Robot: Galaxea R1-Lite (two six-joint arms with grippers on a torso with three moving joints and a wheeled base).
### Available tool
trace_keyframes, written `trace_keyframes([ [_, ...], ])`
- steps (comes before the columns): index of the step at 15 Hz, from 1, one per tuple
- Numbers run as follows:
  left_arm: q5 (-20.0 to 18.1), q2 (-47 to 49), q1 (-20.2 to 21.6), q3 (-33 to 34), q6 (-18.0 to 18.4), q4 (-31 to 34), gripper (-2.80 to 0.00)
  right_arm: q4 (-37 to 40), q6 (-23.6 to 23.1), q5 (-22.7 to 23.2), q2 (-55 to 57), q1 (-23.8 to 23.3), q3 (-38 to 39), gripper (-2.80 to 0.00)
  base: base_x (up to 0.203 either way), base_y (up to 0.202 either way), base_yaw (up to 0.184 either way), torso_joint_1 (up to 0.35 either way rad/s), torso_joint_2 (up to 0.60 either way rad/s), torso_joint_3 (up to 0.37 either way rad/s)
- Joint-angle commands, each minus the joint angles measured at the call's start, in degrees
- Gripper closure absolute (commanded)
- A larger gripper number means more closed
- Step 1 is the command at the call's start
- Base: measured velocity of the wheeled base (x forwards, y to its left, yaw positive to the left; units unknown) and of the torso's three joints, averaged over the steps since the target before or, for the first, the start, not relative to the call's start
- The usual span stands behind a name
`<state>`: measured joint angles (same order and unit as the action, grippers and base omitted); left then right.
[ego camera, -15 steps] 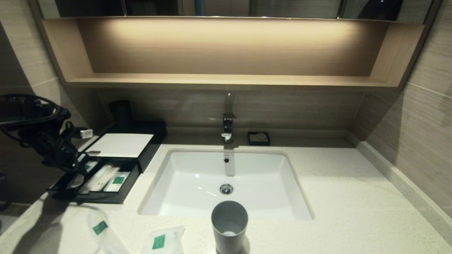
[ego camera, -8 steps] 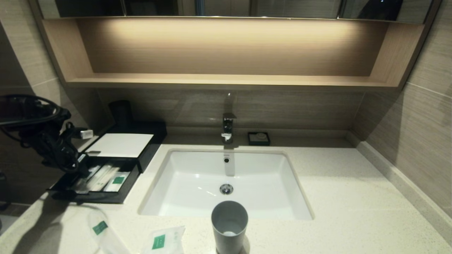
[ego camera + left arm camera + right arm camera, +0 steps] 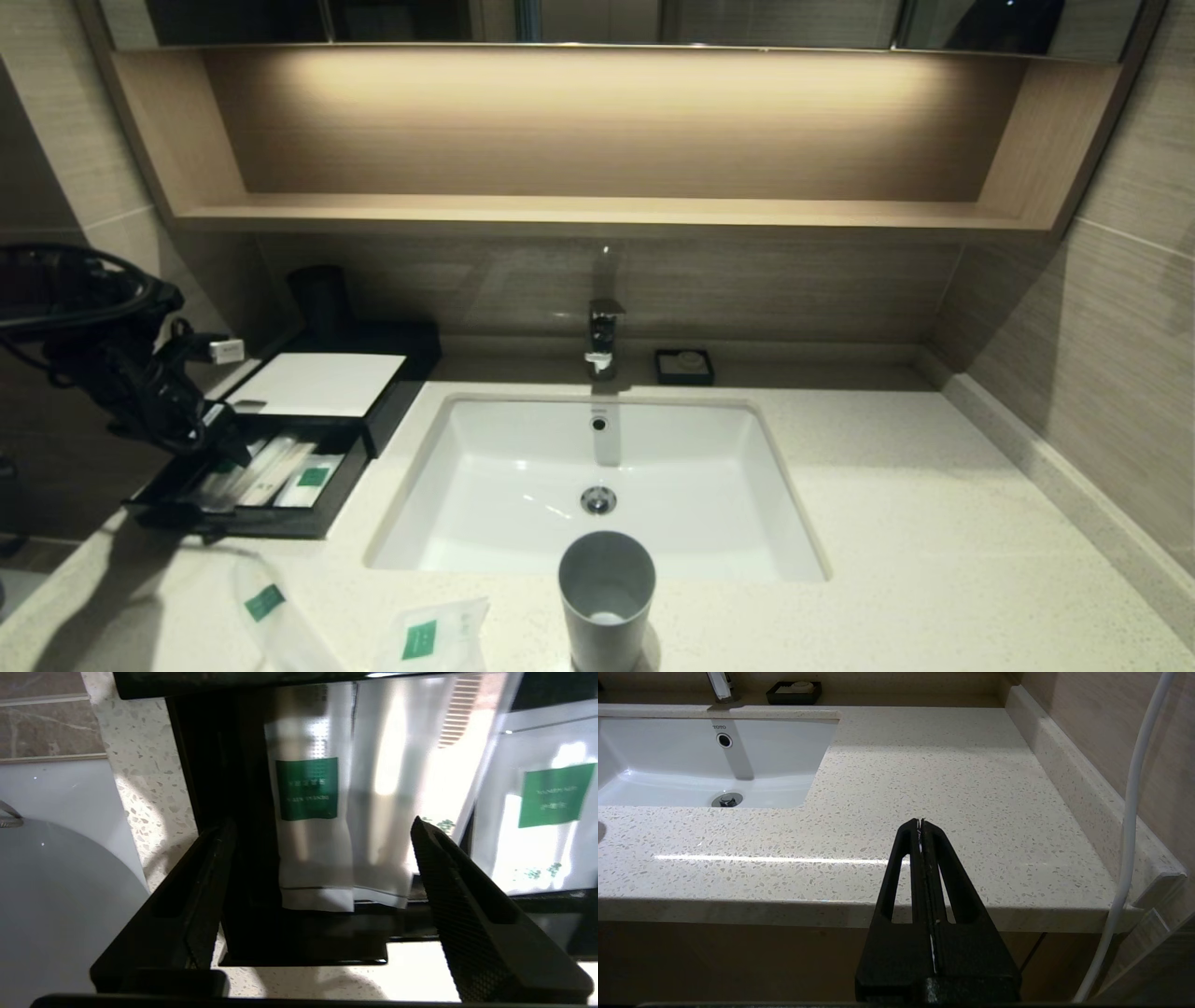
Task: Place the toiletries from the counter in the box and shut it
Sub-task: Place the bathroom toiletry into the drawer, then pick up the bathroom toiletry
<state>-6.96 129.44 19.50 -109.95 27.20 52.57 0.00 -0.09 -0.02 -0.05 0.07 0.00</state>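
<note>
The black box (image 3: 397, 373) with a white top panel stands at the counter's back left. Its drawer (image 3: 252, 525) is pulled out and holds white packets with green labels (image 3: 313, 478). My left gripper (image 3: 224, 443) hangs open and empty over the drawer's left part. In the left wrist view its jaws (image 3: 323, 822) stand wide apart above a narrow packet (image 3: 306, 788), with a long packet (image 3: 397, 784) and a squarish one (image 3: 537, 812) beside it. Two more packets lie on the counter's (image 3: 934, 523) front edge, a long one (image 3: 266, 605) and a squarish one (image 3: 429, 639). My right gripper (image 3: 920, 822) is shut and empty.
A grey cup (image 3: 607, 597) stands at the front of the white sink (image 3: 747, 504). A faucet (image 3: 602, 341) and a small black soap dish (image 3: 684, 366) are behind the sink. A dark cup (image 3: 322, 299) stands behind the box. A wooden shelf (image 3: 597, 213) hangs above.
My left gripper has opened over the drawer's left part, now covering a packet there. Nothing else has moved.
</note>
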Motion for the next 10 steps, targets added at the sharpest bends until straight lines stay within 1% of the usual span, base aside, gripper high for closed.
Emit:
trace_keyframes([
  [1, -0.58, -1.57, -0.11, 0.08, 0.07, 1.18, -2.8, 0.0, 0.0, 0.02, 0.05, 0.01, 0.09, 0.0, 0.0, 0.0, 0.0, 0.0, 0.0, 0.0],
  [5, -1.15, -4.61, -0.69, 0.34, -0.32, 4.07, -2.8, 0.0, 0.0, 0.02, 0.05, 0.01, 0.09, 0.0, 0.0, 0.0, 0.0, 0.0, 0.0, 0.0],
  [8, -2.12, -7.31, -0.75, 0.35, -2.09, 5.7, -2.8, -0.08, 0.0, 0.02, 0.05, 0.01, 0.09, 0.0, 0.0, 0.0, 0.0, 0.0, 0.0, 0.0],
  [10, -2.42, -9.85, -0.7, 0.37, -2.6, 8.56, -2.8, -0.04, -0.05, 0.02, 0.05, 0.01, 0.09, 0.0, 0.0, 0.0, 0.0, 0.0, 0.0, 0.0],
])
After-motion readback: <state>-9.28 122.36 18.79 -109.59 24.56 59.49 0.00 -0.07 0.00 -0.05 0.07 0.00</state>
